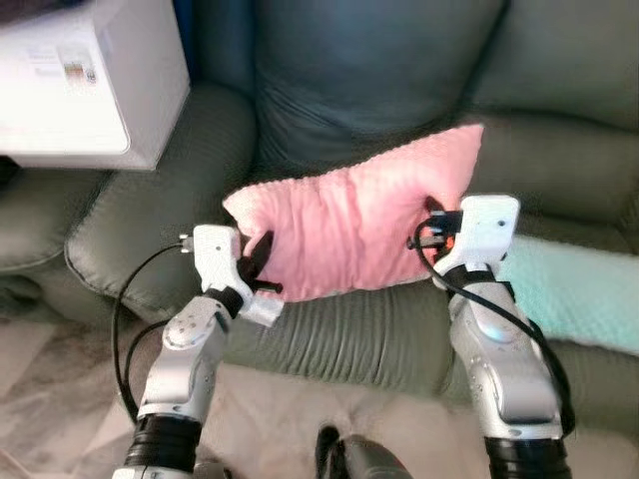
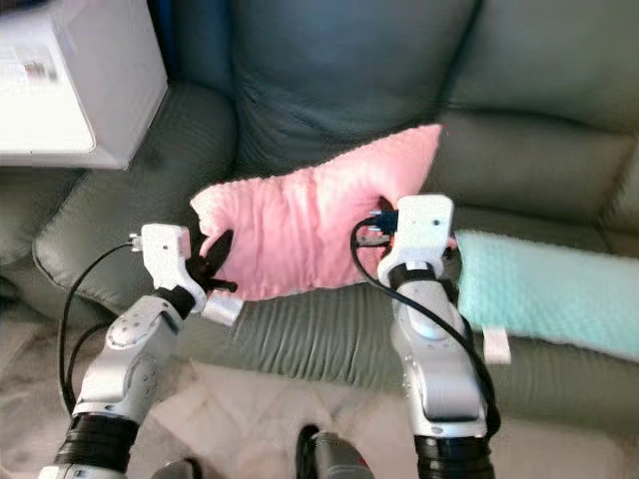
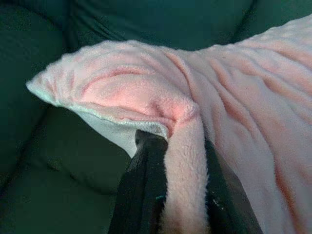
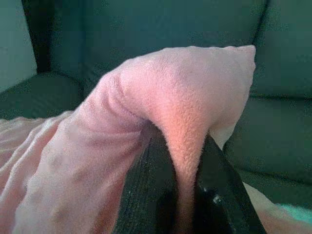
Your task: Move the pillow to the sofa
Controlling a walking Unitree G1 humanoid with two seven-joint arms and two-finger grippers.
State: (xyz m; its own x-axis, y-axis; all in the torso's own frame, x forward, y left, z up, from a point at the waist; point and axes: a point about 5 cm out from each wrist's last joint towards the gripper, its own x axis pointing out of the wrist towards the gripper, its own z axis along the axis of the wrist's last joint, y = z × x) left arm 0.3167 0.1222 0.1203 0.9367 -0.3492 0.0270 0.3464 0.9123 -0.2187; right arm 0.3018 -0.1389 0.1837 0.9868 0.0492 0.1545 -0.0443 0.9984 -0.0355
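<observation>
A fluffy pink pillow (image 1: 354, 225) hangs stretched between my two grippers, just above the seat of the dark green sofa (image 1: 359, 90). My left gripper (image 1: 262, 261) is shut on the pillow's lower left edge; a fold of pink plush (image 3: 183, 195) is pinched between its black fingers (image 3: 144, 195). At the pillow's right end my right gripper (image 1: 431, 222) is shut on a corner, and the fabric (image 4: 187, 161) bulges out between its fingers (image 4: 156, 195).
A white box-like unit (image 1: 75, 80) stands on the sofa's left armrest. A mint green pillow (image 1: 574, 289) lies on the seat to the right. Pale marbled floor (image 1: 60, 399) lies in front of the sofa.
</observation>
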